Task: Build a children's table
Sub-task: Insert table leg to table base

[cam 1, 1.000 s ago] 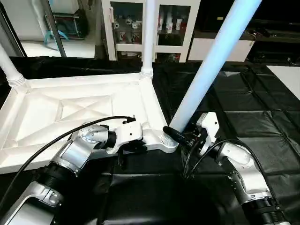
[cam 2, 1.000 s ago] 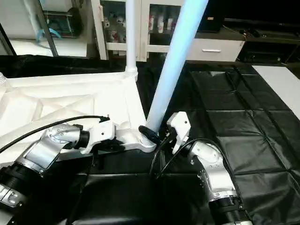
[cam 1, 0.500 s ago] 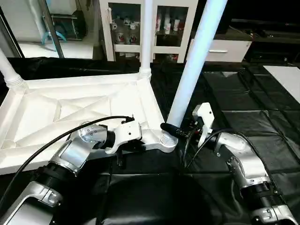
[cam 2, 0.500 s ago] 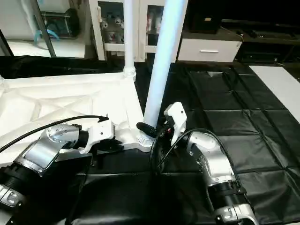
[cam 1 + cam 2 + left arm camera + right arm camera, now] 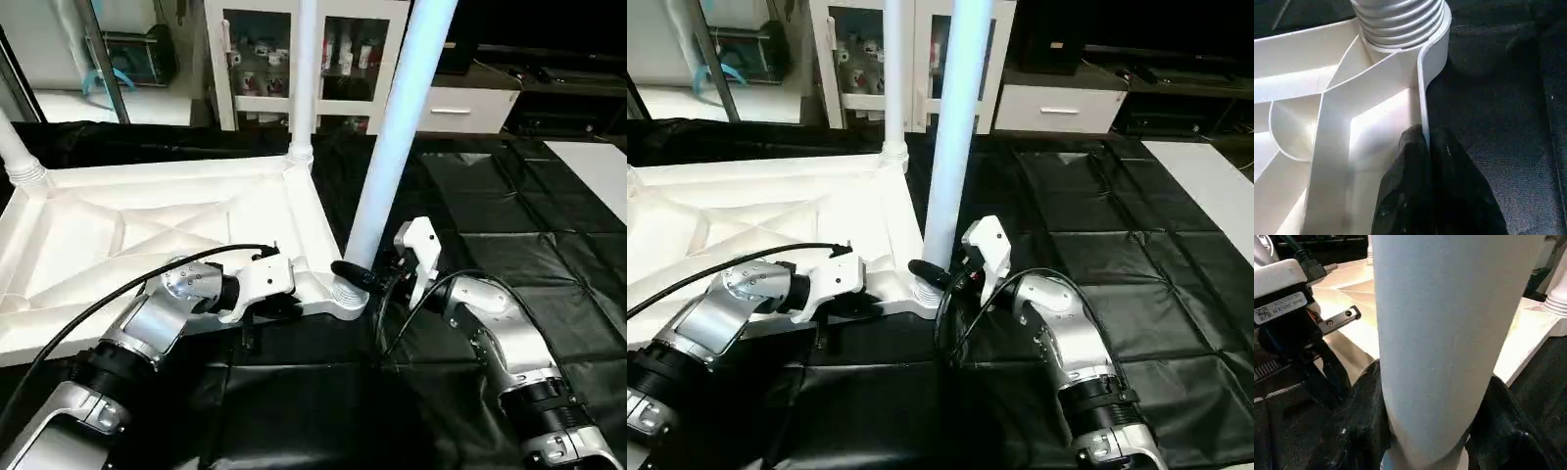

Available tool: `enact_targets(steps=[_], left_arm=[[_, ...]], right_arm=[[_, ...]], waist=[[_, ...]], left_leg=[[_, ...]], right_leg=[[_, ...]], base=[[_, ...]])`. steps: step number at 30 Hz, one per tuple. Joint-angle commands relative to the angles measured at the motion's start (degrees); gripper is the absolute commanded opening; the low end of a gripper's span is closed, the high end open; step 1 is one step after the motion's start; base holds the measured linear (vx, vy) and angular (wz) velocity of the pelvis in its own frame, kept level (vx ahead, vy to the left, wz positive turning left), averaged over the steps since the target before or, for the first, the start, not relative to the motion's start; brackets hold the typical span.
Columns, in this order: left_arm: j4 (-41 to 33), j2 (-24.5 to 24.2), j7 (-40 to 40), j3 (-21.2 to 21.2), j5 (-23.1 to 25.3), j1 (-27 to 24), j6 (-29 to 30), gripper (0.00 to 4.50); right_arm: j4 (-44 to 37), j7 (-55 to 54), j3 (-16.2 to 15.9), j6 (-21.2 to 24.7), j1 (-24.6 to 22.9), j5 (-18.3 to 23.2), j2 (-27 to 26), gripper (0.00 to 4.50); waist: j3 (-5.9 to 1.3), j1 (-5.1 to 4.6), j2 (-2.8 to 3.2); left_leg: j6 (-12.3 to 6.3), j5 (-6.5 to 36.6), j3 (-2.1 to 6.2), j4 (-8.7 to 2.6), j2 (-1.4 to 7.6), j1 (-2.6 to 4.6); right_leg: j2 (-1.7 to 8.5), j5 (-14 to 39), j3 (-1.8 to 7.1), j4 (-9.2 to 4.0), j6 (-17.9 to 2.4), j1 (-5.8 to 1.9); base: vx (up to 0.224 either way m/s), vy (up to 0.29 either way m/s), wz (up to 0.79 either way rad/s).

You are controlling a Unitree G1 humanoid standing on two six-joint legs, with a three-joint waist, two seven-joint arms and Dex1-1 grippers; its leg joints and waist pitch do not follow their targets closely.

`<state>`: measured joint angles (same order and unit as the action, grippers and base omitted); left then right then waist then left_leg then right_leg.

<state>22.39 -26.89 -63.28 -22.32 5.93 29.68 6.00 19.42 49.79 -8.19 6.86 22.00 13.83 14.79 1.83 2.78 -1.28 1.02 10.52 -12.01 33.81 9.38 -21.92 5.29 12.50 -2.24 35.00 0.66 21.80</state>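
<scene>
Your right end effector [image 5: 361, 277] is clamped around the base of the leg [image 5: 392, 147] at the near right corner socket [image 5: 345, 294] of the white top [image 5: 147, 230], and over the last second that leg has swung from a clear lean toward your right to nearly upright. I read that as the leg lining up with its socket, so seating or pressing it home looks like the step in hand; whether it is fully seated you cannot tell, because the black fingers [image 5: 1359, 431] hide the joint. Your left end effector [image 5: 1425, 147] has its fingers pressed together on the thin upright rim of the top, just beside that same corner, bracing it against the black-draped tabletop [image 5: 509, 235]. The top lies upside down, X-ribbed underside facing up, on the left half of the tabletop. Another leg [image 5: 306, 78] already stands in the far right socket, and a third [image 5: 18, 152] rises from the far left corner. The near left corner is out of sight past the left edge of your view. As for containers, the glass-fronted cabinet [image 5: 284, 59] behind the tabletop holds small items on its shelves, too small to identify.
</scene>
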Motion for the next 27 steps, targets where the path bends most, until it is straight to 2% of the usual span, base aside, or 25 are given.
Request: enact_targets(steps=[1, 4, 5, 8, 9, 10, 12, 15, 17, 19, 21, 23, 25, 27], left_arm=[[0.2, -0.6, -0.8, -1.8, 1.5, -0.9, 0.2, 0.00], [-0.2, -0.3, -0.3, -1.5, 1.3, -1.1, 0.9, 0.00], [-0.3, -0.1, -0.1, -1.3, 1.1, -1.2, 1.3, 0.00], [-1.8, 1.9, 3.2, -0.2, 0.7, -1.6, 5.8, 0.00], [-2.4, 2.8, 4.4, 0.0, 0.7, -1.7, 7.1, 0.00], [-3.3, 4.2, 5.8, -0.2, 1.0, -1.7, 9.0, 0.00], [-3.8, 5.3, 6.9, -0.6, 1.6, -1.5, 10.3, 0.00], [-3.9, 8.9, 10.7, -1.1, 2.9, 0.3, 13.5, 0.00], [-3.5, 11.3, 13.2, -1.0, 3.3, 1.9, 15.2, 0.00], [-2.8, 14.3, 16.5, -0.6, 3.8, 3.8, 17.1, 0.00], [-2.6, 15.6, 18.1, -0.3, 4.1, 4.5, 18.0, 0.00], [-2.0, 18.5, 21.8, -0.1, 5.0, 6.1, 19.4, 0.00], [-2.3, 22.2, 24.9, -0.1, 5.3, 7.0, 21.1, 0.00], [-2.3, 24.0, 26.9, -0.1, 5.6, 7.4, 21.4, 0.00]], right_arm=[[5.7, -2.3, -0.8, 2.6, -2.3, -3.2, 0.8, 1.84], [6.4, -4.7, -0.3, 1.7, -2.1, -3.9, 0.3, 1.84], [6.8, -5.7, 0.0, 1.3, -1.9, -4.2, 0.1, 1.84], [10.5, -15.9, 2.6, -0.9, -0.2, -6.4, -1.9, 1.84], [11.8, -19.0, 3.3, -1.5, 0.4, -7.2, -2.4, 1.84], [13.7, -23.6, 4.1, -2.4, 1.4, -8.4, -2.9, 1.84], [15.0, -27.2, 4.8, -2.6, 2.2, -9.1, -3.4, 1.84], [18.7, -34.5, 6.7, -3.0, 4.8, -9.3, -5.0, 1.84], [20.7, -38.7, 7.7, -3.3, 6.4, -9.3, -5.8, 1.84], [23.4, -43.3, 9.0, -3.6, 8.5, -8.5, -6.9, 1.84], [24.6, -45.1, 9.6, -3.7, 9.3, -8.1, -7.3, 1.84], [27.9, -49.8, 11.0, -4.2, 11.7, -7.0, -8.5, 1.84], [32.0, -55.7, 12.1, -5.4, 14.8, -6.5, -9.7, 1.84], [33.9, -58.5, 12.8, -6.1, 16.5, -5.9, -10.6, 1.84]], waist=[[-1.97, -0.30, 0.97], [-1.86, -0.45, 0.95], [-1.90, -0.47, 1.19], [-1.70, -0.98, 1.03], [-1.65, -1.26, 1.08], [-1.58, -1.52, 0.91], [-1.50, -1.93, 1.10], [-1.58, -2.51, 1.33], [-1.68, -2.87, 1.10], [-1.85, -3.07, 1.11], [-2.15, -2.95, 1.04], [-2.38, -2.70, 1.00], [-2.46, -2.83, 0.90], [-2.82, -2.64, 0.77]], left_leg=[[5.55, 27.5, 2.84, -5.87, 4.39, 2.20], [5.88, 28.8, 2.99, -5.97, 4.40, 2.17], [6.20, 28.9, 3.01, -5.97, 4.43, 2.28], [6.83, 31.0, 3.18, -6.04, 4.36, 2.19], [7.37, 31.8, 3.33, -6.11, 4.37, 2.20], [7.35, 32.8, 3.64, -6.12, 4.22, 1.96], [7.71, 34.7, 4.02, -6.40, 4.20, 1.89], [8.03, 35.3, 4.32, -6.73, 4.16, 1.69], [7.66, 35.5, 4.05, -6.44, 3.97, 2.02], [7.11, 33.9, 3.92, -6.33, 3.88, 1.87], [6.41, 30.1, 3.67, -6.20, 3.95, 1.61], [4.73, 23.6, 3.11, -5.94, 3.92, 1.06], [3.96, 22.6, 2.86, -5.65, 3.86, 1.27], [3.21, 20.1, 2.79, -5.33, 3.81, 0.90]], right_leg=[[3.64, 17.4, 2.55, -5.21, -10.0, 0.38], [3.68, 19.2, 2.55, -5.36, -9.5, 0.50], [3.72, 19.2, 2.58, -5.32, -9.5, 0.62], [3.76, 21.9, 2.53, -5.54, -9.2, 0.86], [3.84, 23.6, 2.49, -5.62, -8.9, 0.97], [3.78, 25.8, 2.27, -5.79, -8.0, 0.78], [3.70, 27.4, 2.04, -6.06, -6.9, 0.77], [3.48, 25.0, 1.76, -6.00, -7.1, 0.57], [3.43, 22.6, 1.86, -6.33, -7.7, 0.96], [3.53, 21.1, 1.95, -6.21, -8.4, 0.76], [3.58, 16.8, 2.02, -5.91, -9.1, 0.41], [3.45, 9.6, 2.05, -5.39, -10.2, -0.13], [3.43, 10.4, 1.99, -5.53, -10.8, 0.02], [3.59, 9.6, 2.00, -5.44, -10.6, -0.29]], base=[[0.000, 0.000, 0.00], [0.000, 0.000, 0.00], [0.000, 0.000, 0.00], [0.000, 0.000, 0.00], [0.000, 0.000, 0.00], [0.000, 0.000, 0.00], [0.000, 0.000, 0.00], [0.000, 0.000, 0.00], [0.000, 0.000, 0.00], [0.000, 0.000, 0.00], [0.000, 0.000, 0.00], [0.000, 0.000, 0.00], [0.000, 0.000, 0.00], [0.000, 0.000, 0.00]])
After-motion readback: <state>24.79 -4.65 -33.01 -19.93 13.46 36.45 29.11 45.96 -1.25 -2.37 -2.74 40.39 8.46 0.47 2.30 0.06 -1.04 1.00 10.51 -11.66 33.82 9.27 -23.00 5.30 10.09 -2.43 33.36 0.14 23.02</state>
